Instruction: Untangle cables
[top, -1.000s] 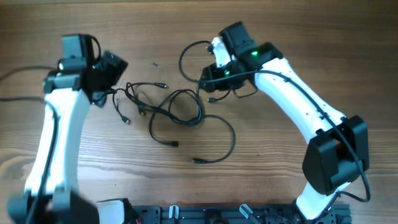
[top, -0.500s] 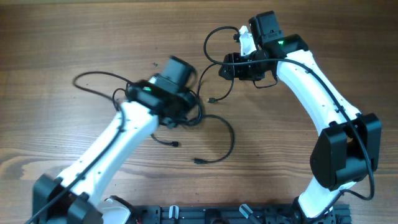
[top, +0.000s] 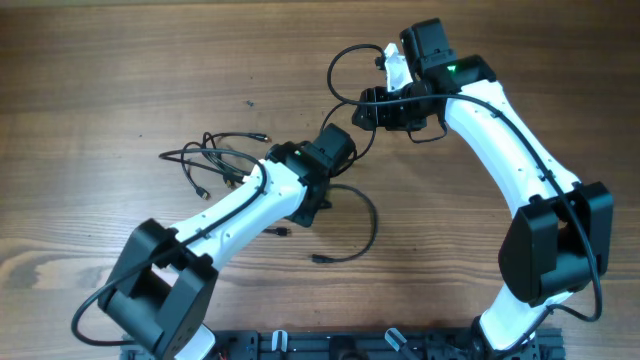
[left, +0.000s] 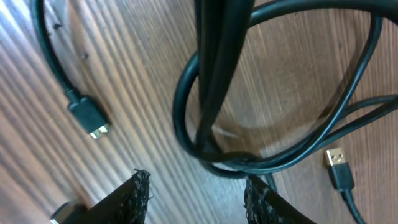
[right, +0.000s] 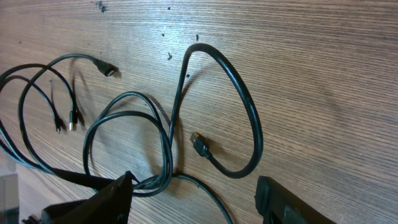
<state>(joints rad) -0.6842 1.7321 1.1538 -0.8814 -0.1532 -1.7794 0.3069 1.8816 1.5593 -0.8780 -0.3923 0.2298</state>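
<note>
The cables are thin black cords. A tangle lies left of centre, one loop at the top, another loop lower right. My left gripper hovers over the tangle's right end. Up close its fingers stand apart with bare wood between them, so the left gripper is open, and bunched strands cross just ahead of the tips. My right gripper sits by the top loop. The right gripper is part open. A cable strand runs on the table across its gap, and a plug lies ahead.
Everything rests on a wooden table. A gold-tipped plug and a second plug lie either side of the left fingers. The arms' bases and a black rail line the front edge.
My left arm swung from the far left to the middle, over the tangle, and its jaws narrowed. The right gripper shifted up and right a second ago, its own lead moving with it, then stayed still.
</note>
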